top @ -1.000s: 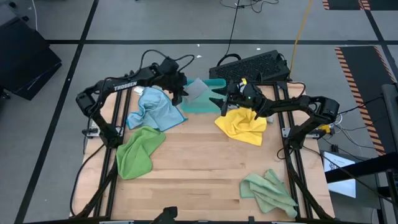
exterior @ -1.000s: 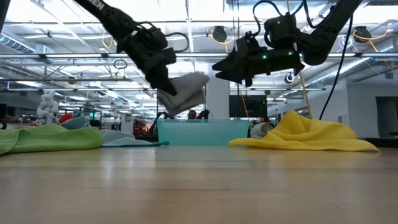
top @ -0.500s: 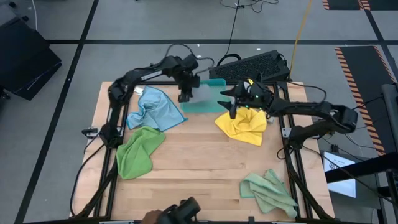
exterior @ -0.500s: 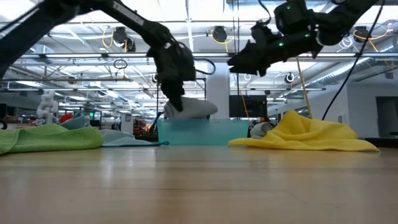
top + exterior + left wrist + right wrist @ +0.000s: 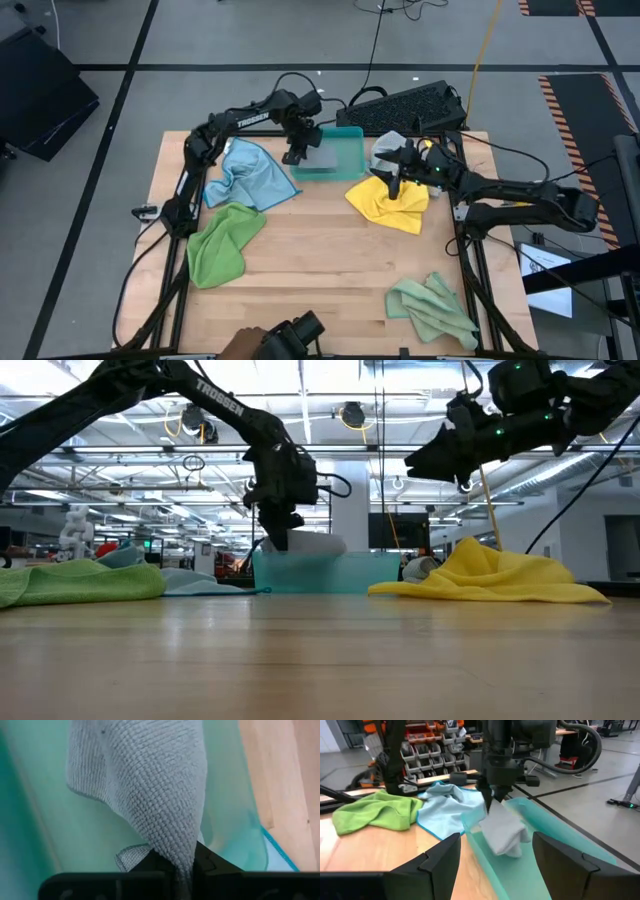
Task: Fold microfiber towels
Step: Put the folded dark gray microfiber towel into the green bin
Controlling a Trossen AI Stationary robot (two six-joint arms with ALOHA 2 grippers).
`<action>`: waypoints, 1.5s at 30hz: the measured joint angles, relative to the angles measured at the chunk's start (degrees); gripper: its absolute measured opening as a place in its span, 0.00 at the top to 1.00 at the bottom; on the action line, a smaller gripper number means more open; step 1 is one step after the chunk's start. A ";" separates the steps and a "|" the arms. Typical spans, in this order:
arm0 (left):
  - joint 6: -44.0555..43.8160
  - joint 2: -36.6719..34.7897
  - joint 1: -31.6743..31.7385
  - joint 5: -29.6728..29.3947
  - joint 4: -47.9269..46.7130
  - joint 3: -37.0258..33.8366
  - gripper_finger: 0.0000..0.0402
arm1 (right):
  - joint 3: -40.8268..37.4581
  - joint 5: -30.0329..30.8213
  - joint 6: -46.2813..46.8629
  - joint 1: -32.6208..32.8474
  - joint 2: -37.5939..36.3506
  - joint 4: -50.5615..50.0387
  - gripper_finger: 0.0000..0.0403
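On the wooden desk (image 5: 320, 270), the left end effector (image 5: 297, 152) grips a grey towel (image 5: 150, 785) hanging into the tray (image 5: 350, 140); the right end effector (image 5: 392, 183), partly open, hovers over the yellow towel (image 5: 390, 208).

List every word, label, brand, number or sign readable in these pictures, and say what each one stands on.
"TROSSEN", white letters on the dark left arm in the high view.
"TROSSEN", the same brand on that arm in the low view.
Labels on the grey storage bins behind the table in the right wrist view: too small to read.
Nothing else is readable.
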 joint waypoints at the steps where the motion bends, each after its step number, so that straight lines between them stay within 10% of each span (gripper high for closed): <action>1: 0.02 0.00 0.22 0.60 -0.20 -0.23 0.95 | -0.03 -0.03 0.22 0.00 -0.35 -0.01 0.41; 7: 1.88 -0.02 0.47 6.83 -2.88 -0.52 0.98 | -0.06 -0.03 0.40 0.00 -0.95 -0.45 0.41; 26: 1.22 -0.02 -2.94 -11.02 4.98 -1.18 0.89 | -0.06 -0.07 -0.03 0.00 -0.93 -0.41 0.41; 45: -4.14 -0.02 -1.77 -17.43 15.60 -1.22 0.42 | -0.06 -0.30 -0.19 0.01 -0.93 -1.91 0.41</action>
